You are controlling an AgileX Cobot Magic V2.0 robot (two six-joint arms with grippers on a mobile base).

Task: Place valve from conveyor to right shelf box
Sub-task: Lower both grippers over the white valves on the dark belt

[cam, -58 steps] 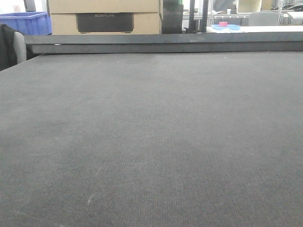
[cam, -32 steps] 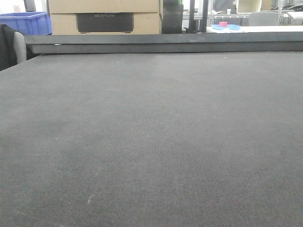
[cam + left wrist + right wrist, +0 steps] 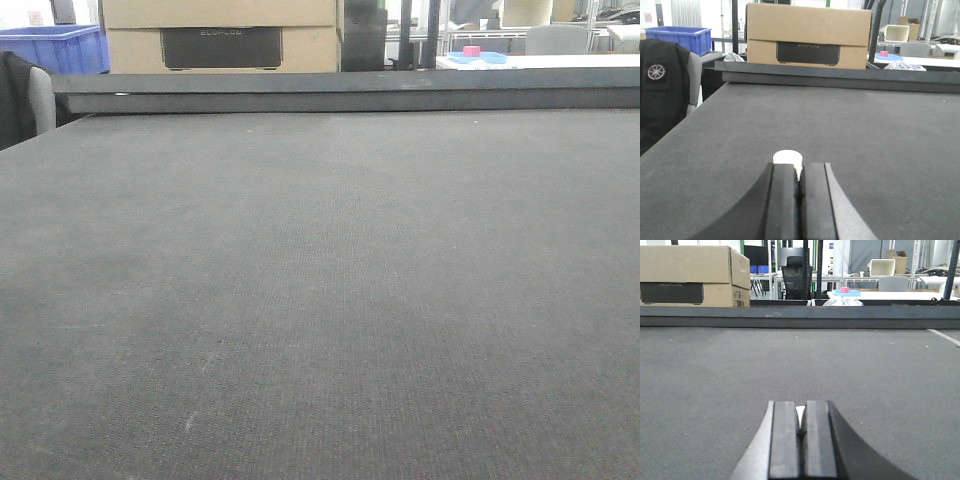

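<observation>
The conveyor (image 3: 320,300), a wide dark grey woven belt, fills the front view up to its dark raised rail (image 3: 350,95). No valve shows on it in any view, and the right shelf box is out of view. My left gripper (image 3: 800,167) hovers low over the belt (image 3: 840,125), its fingers pressed together. A small white round piece (image 3: 787,157) peeks out just past its tips; I cannot tell what it is. My right gripper (image 3: 800,405) is shut too, over the belt (image 3: 865,370), with a white sliver (image 3: 800,413) in the notch at its tips.
Behind the rail stands a large cardboard box (image 3: 220,35), with a blue crate (image 3: 55,45) to its left. A chair draped in a black jacket (image 3: 662,85) sits off the belt's left edge. A white table with a pink object (image 3: 471,51) lies far right.
</observation>
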